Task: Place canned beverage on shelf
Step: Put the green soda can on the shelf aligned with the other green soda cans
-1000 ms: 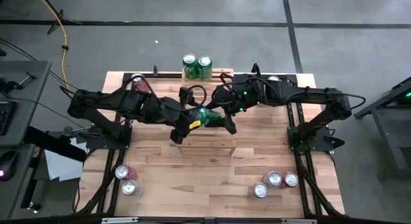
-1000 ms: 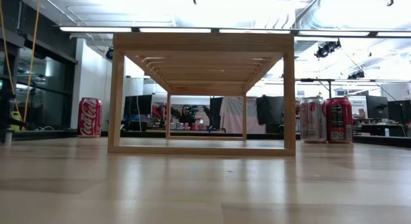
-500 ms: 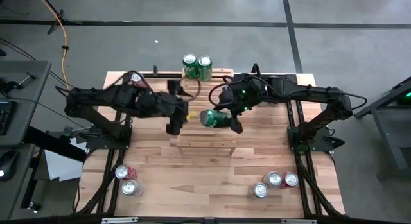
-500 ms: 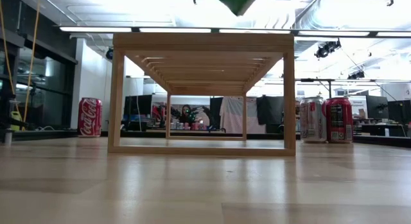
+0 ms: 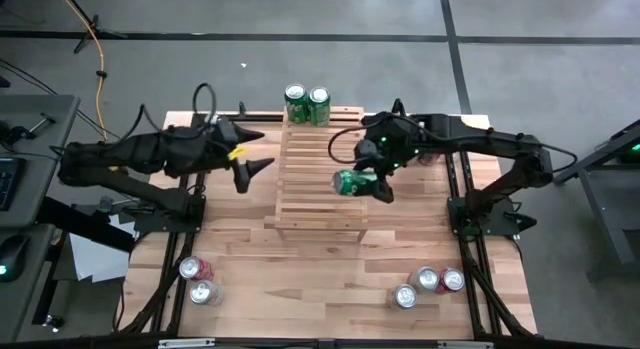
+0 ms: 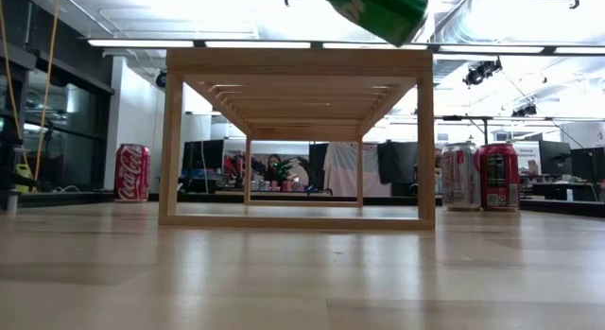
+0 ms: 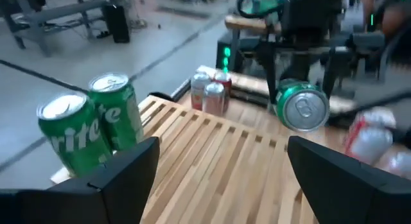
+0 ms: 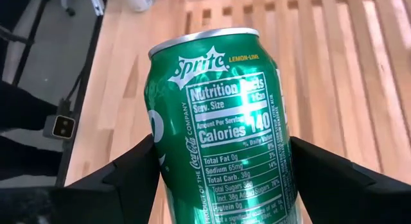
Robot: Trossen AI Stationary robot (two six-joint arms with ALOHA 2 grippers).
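Observation:
The shelf [image 5: 318, 179], a light wooden slatted rack, stands on its short legs mid-table; it also shows in the low view [image 6: 298, 60] and the left wrist view [image 7: 212, 153]. My right gripper [image 5: 367, 181] is shut on a green Sprite can [image 5: 350, 182] above the shelf's right part; the can also shows in the low view [image 6: 378, 8] and the left wrist view [image 7: 302, 107]. My left gripper [image 5: 265, 151] is open and empty, left of the shelf. Two more green cans [image 5: 306, 103] stand at the shelf's far end. My right gripper pinches the can's side wall [image 8: 160, 153] between its two fingers, one finger [image 8: 122, 179] on each side, across the can. The fingers slant down from the table's far right. The can is lifted clear above the shelf, tilted, its top [image 7: 302, 110] toward the table's left.
A red can and a silver can stand near the table's near left corner, and three cans [image 5: 428, 284] near the near right. In the low view a red can [image 6: 132, 172] shows left of the shelf and two cans [image 6: 480, 177] right of it. The near middle of the tabletop [image 5: 320, 279] is bare.
My left gripper has drawn away from the green can, toward the table's left and far edges. My right gripper has carried the can a little toward the table's right edge and lowered it; the can has come into the low view from above.

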